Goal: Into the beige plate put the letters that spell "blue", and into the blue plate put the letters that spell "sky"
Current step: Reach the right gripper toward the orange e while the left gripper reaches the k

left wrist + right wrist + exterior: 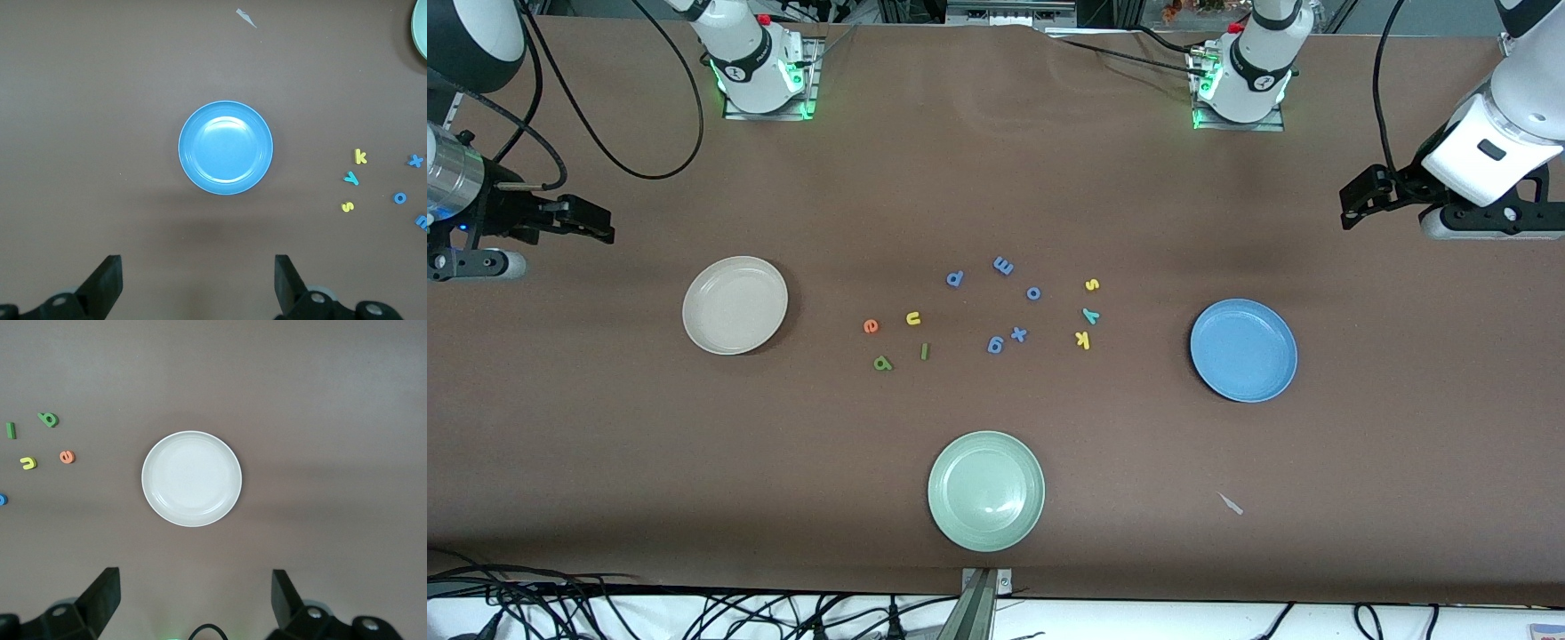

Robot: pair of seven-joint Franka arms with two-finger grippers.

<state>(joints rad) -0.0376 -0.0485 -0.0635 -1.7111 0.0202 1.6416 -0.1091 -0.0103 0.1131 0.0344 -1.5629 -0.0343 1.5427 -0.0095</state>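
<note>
**Both grippers wide open and empty, letters loose on the table between the plates**

Nearest the front camera sits a pale green plate (985,491), with a small pale scrap (1231,504) lying on the cloth toward the left arm's end. Farther from the camera, the foam letters are scattered mid-table, none in a plate and none touching a finger. Toward the right arm's end lie the green b (883,363), the green l (925,351), the orange e (871,326) and the yellow u (913,318). Toward the left arm's end lie the yellow k (1083,340), the teal y (1090,315) and the yellow s (1092,284). Between the two groups is a cluster of blue letters (996,302).

The beige plate (735,305) lies beside the e and u at the right arm's end; the blue plate (1243,349) lies beside the k and y at the left arm's end. Both plates hold nothing.

The right gripper (591,224) hangs over bare table at its own end, well apart from the beige plate, fingers (100,597) spread wide with nothing between them. The left gripper (1356,203) hangs likewise over bare table at its end, fingers (103,283) apart and empty. Each arm waits, wrist level with its camera looking down on its own plate.

In the front view both arms are cut off at the picture's edges, and each wrist view shows only the fingers' tips.
</note>
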